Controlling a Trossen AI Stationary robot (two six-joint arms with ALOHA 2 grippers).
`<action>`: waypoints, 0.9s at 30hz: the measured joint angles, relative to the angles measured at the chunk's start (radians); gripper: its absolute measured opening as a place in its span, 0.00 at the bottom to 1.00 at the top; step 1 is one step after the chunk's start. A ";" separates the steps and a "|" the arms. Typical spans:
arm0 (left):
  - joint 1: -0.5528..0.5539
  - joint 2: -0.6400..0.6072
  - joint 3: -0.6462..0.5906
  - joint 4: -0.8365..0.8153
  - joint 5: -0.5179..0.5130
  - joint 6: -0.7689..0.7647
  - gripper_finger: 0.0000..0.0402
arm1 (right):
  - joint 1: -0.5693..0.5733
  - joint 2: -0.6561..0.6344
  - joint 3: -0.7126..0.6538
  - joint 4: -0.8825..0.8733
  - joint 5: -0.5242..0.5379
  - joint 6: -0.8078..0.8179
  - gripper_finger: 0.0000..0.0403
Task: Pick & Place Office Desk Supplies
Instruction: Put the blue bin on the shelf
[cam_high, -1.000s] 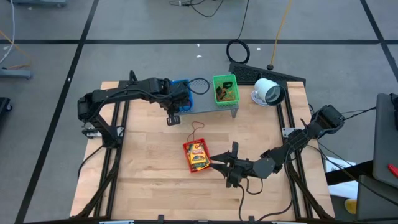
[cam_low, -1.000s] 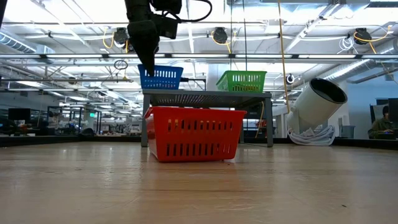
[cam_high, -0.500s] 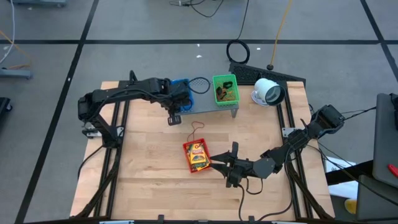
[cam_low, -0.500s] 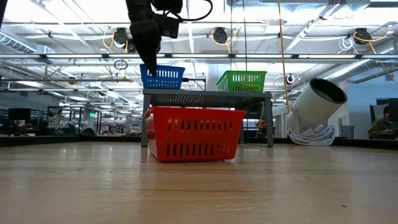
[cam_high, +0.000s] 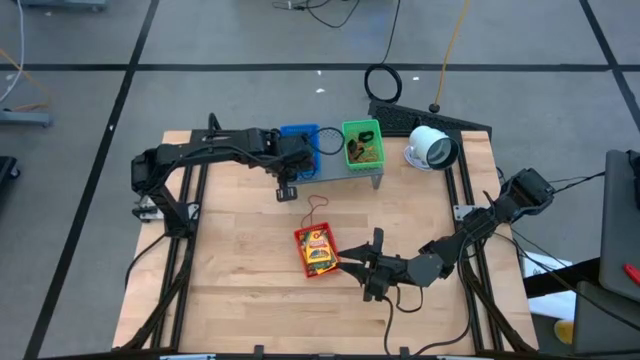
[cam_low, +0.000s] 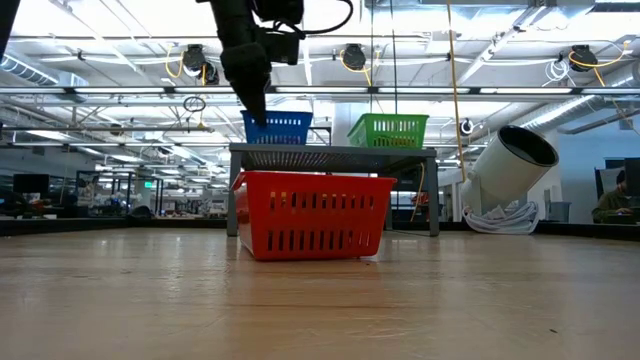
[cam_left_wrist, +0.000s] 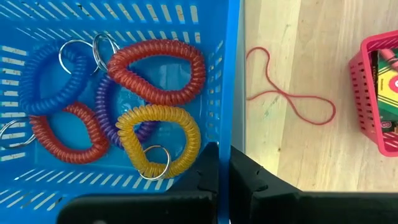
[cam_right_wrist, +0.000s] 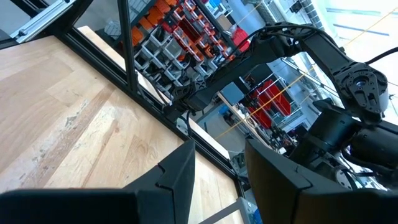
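A blue basket (cam_high: 300, 138) with coiled wrist bands (cam_left_wrist: 155, 81) in red, blue, purple and yellow stands on the grey shelf (cam_low: 335, 152), next to a green basket (cam_high: 361, 143). My left gripper (cam_left_wrist: 224, 149) is shut on the blue basket from above. A red basket (cam_high: 317, 250) holding yellow packets sits mid-table. A red rubber-band loop (cam_high: 318, 207) lies flat on the wood beyond it. My right gripper (cam_high: 347, 262) hovers level beside the red basket, open, with nothing between its fingers. My left gripper pinches the blue basket's near-side wall (cam_left_wrist: 232, 118) at its rim, one finger inside the basket and one outside. The fingers point down from above. The basket stays upright, its bottom at the shelf top (cam_low: 280, 146).
A white round device (cam_high: 430, 148) with a dark opening lies at the far right of the table. A black keyboard-like bar (cam_high: 420, 120) sits behind it. Bare wood lies along the near edge and the left side (cam_high: 230, 270).
My left gripper has gone toward the table's right edge and slightly down, still shut on the blue basket. The basket has slid along the shelf toward the green basket and stayed upright.
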 joint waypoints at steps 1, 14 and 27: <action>0.001 -0.004 -0.001 -0.002 -0.004 -0.003 0.01 | 0.000 0.000 0.000 0.000 0.000 0.000 0.32; 0.004 -0.048 -0.006 -0.063 -0.003 -0.065 0.02 | 0.000 0.000 0.000 0.000 0.000 0.000 0.32; -0.007 -0.048 -0.006 -0.057 -0.002 -0.075 0.02 | 0.000 0.000 0.000 0.000 0.001 0.000 0.32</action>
